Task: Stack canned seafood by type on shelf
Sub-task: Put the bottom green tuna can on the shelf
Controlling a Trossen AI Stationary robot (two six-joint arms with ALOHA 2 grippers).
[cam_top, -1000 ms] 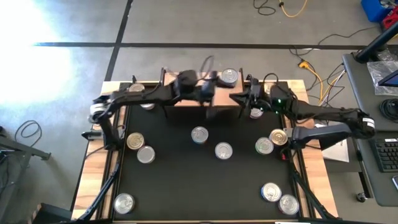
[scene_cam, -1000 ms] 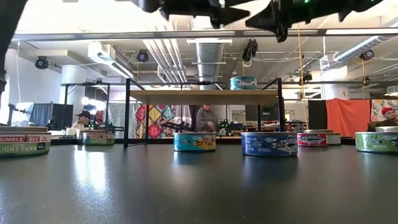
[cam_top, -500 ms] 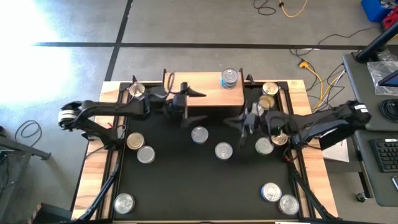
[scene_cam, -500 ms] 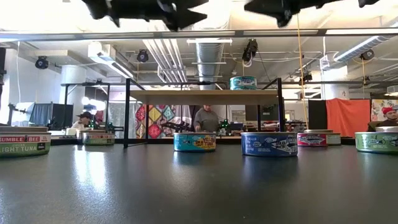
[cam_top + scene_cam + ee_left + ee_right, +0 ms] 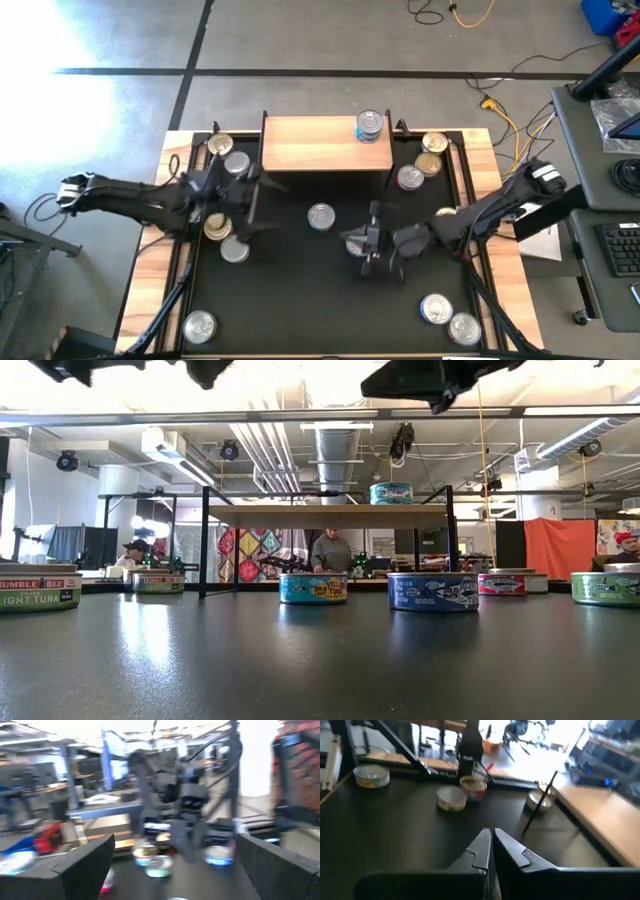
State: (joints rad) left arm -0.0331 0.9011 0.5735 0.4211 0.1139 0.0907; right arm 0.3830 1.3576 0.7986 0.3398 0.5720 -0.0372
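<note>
Risk: right gripper (image 5: pixel 362 243), jaws together, empty, hovers over a tin (image 5: pixel 360 242) below the shelf (image 5: pixel 325 146); descending closed could knock it. Left gripper (image 5: pixel 245 195), jaws apart, empty.

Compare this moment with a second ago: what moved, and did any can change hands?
Both arms pulled back from the shelf toward the near side. The left gripper, open, now hangs over the table's left cans; the right gripper, shut and empty, hangs over mid-table. Nothing was grasped or released. The can on the shelf and the table cans stayed put.
</note>
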